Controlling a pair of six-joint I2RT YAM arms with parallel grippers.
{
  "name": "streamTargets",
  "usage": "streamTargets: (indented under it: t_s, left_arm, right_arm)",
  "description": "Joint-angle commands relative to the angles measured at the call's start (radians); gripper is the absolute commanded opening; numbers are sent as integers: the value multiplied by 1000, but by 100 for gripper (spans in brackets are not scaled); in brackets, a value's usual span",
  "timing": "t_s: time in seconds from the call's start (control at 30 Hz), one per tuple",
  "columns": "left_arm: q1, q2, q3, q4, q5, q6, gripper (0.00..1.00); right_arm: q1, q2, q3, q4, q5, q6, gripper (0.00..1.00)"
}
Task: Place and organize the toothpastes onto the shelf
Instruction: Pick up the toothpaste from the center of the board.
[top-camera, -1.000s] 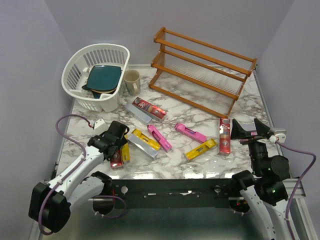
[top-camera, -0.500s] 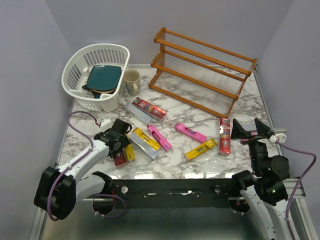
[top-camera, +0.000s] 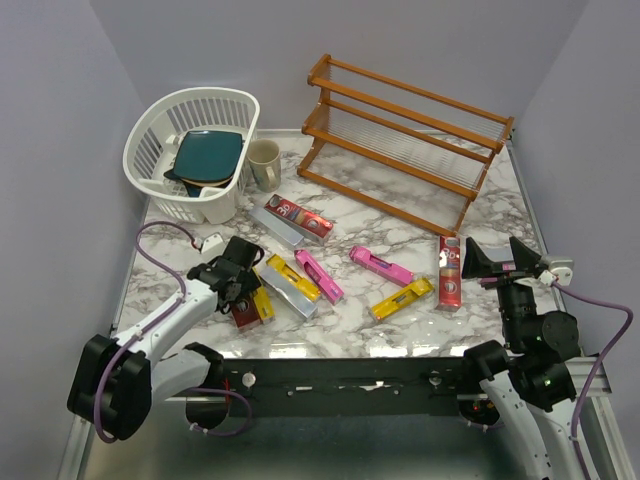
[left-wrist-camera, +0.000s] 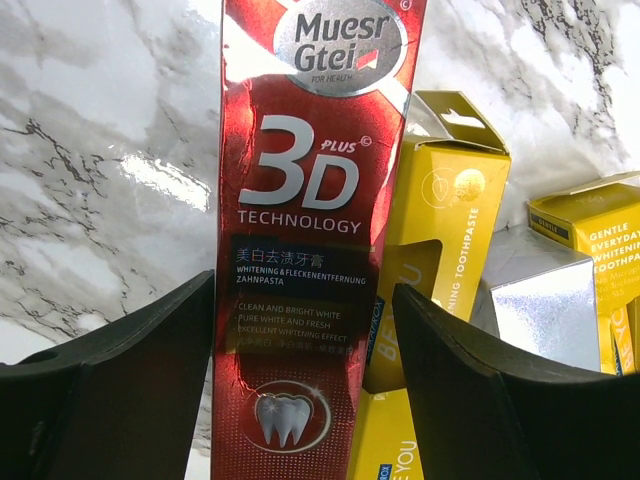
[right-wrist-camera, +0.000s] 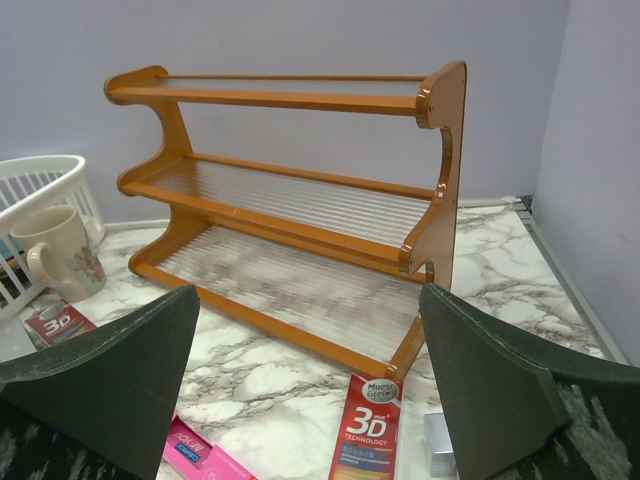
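Note:
My left gripper (top-camera: 240, 283) is low over a red toothpaste carton (top-camera: 241, 314) at the front left. In the left wrist view the gripper (left-wrist-camera: 303, 283) is open and its fingers straddle that carton (left-wrist-camera: 300, 200); the left finger is against it and the right finger stands off over a yellow carton (left-wrist-camera: 440, 230). Several more cartons lie mid-table: red and silver (top-camera: 298, 217), yellow and silver (top-camera: 290, 282), pink (top-camera: 319, 275), pink (top-camera: 381, 265), yellow (top-camera: 402, 297), red (top-camera: 450, 270). The wooden shelf (top-camera: 400, 140) stands at the back right with bare tiers. My right gripper (top-camera: 497, 262) is open and holds nothing.
A white basket (top-camera: 160, 180) with a teal plate stands at the back left, with a beige mug (top-camera: 264, 163) beside it. In the right wrist view the shelf (right-wrist-camera: 290, 190) is straight ahead, with a red carton (right-wrist-camera: 365, 430) in front of it.
My left gripper has moved a little to the right and down onto the red carton, which has shifted slightly. The right arm has not moved.

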Motion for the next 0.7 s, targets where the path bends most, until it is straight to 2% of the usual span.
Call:
streamTargets:
  t_s: [0.0, 0.23, 0.67]
  left_arm:
    - [4, -51, -33, -33, -24, -51, 75]
    - [4, -172, -56, -86, -52, -81, 74]
    - [4, -148, -120, -61, 54, -105, 74]
  right_arm:
    - [7, -279, 5, 3, 18, -7, 100]
    - [7, -279, 4, 10, 20, -8, 100]
    - [7, -277, 5, 4, 20, -8, 100]
